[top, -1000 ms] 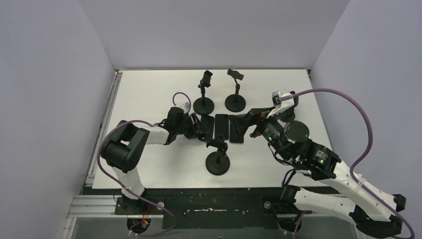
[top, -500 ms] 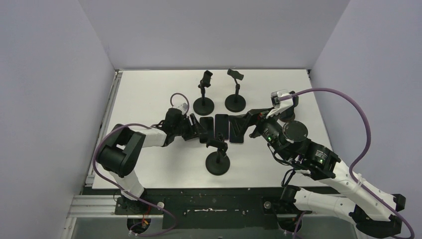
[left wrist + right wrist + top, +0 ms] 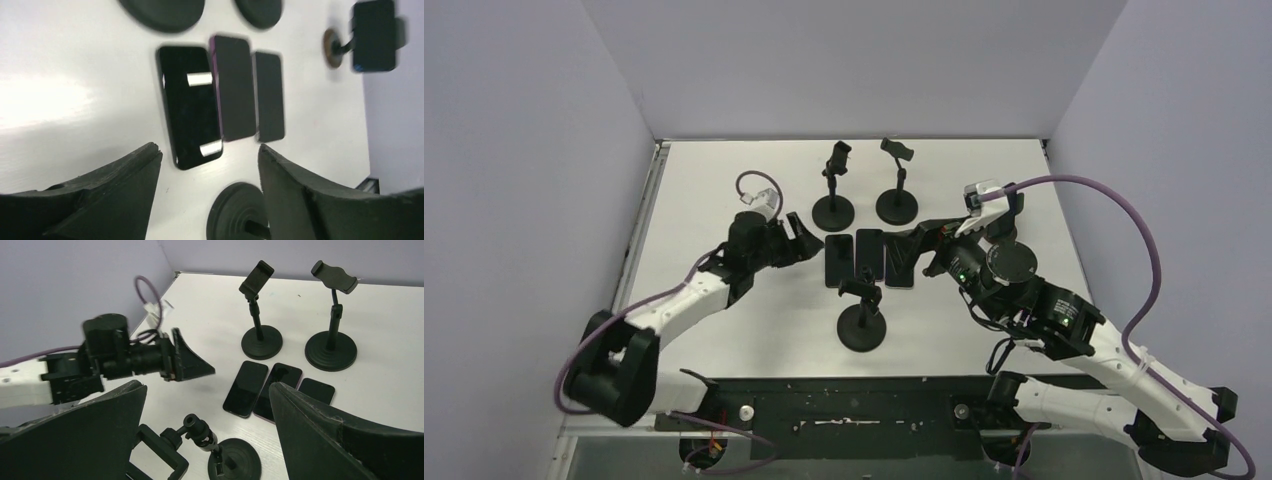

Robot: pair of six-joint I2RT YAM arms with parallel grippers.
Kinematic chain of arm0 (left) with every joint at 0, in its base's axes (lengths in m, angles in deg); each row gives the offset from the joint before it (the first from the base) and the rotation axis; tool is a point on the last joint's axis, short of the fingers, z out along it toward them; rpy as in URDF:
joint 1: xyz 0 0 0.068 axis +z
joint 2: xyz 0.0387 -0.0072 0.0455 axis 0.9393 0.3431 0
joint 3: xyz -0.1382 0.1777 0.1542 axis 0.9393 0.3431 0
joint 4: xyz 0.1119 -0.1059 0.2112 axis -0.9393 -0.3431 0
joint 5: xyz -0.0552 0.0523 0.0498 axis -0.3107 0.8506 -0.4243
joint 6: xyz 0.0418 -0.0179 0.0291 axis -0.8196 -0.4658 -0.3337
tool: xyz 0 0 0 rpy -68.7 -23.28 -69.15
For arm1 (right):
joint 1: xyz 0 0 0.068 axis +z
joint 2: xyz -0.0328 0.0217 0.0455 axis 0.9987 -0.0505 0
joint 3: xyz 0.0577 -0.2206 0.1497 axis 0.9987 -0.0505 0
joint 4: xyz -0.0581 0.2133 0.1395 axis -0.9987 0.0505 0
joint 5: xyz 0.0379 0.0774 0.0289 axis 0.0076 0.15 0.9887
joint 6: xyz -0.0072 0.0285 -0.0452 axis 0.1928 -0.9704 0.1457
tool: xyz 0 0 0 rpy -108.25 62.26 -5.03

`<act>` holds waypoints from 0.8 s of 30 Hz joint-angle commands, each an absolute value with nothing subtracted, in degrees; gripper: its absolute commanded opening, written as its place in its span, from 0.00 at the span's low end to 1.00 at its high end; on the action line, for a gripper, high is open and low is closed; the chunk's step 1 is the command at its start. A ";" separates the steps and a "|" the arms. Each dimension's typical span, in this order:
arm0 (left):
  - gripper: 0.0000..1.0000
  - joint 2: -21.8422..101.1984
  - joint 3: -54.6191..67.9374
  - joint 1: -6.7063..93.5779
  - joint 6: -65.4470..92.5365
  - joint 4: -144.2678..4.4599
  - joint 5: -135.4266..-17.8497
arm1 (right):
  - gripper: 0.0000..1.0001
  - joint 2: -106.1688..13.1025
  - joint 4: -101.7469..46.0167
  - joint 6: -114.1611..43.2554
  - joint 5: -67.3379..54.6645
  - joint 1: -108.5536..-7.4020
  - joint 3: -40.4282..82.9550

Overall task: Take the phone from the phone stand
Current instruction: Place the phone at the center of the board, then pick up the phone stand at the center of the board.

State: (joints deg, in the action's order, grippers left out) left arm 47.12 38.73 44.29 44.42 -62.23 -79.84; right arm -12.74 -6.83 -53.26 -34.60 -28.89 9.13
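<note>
Three dark phones lie flat side by side on the white table (image 3: 724,180): left phone (image 3: 836,260) (image 3: 190,105) (image 3: 246,387), middle phone (image 3: 869,257) (image 3: 232,87) (image 3: 277,390), right phone (image 3: 901,268) (image 3: 270,95) (image 3: 316,390). The near phone stand (image 3: 862,318) (image 3: 220,452) has an empty clamp. My left gripper (image 3: 796,232) (image 3: 207,165) is open and empty, just left of the phones; it also shows in the right wrist view (image 3: 190,362). My right gripper (image 3: 912,250) (image 3: 207,405) is open and empty, above the right phone and the near stand.
Two more empty stands are at the back, one left (image 3: 834,190) (image 3: 260,305) and one right (image 3: 897,185) (image 3: 332,315). A fourth stand (image 3: 1016,262) sits under my right arm. Grey walls enclose the table on three sides.
My left gripper has drawn back to the left, away from the left phone, and its arm has swung outward. The three phones lie as before. My right arm has barely moved.
</note>
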 commanded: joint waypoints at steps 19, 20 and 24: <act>0.96 7.32 46.80 44.51 40.13 -43.77 -106.61 | 0.96 -6.34 -12.25 -44.94 -13.58 -28.65 -0.67; 0.93 8.53 46.37 44.08 41.66 -42.55 -108.40 | 0.96 -6.36 -12.62 -45.06 -12.49 -28.66 -0.88; 0.86 12.90 43.95 40.17 43.06 -41.93 -111.41 | 0.96 -7.82 -12.10 -45.16 -11.85 -28.57 -0.47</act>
State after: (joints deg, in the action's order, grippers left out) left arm 9.92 48.11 43.46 39.96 -46.12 -102.73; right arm -7.71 -8.80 -45.37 -14.14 -28.89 -1.09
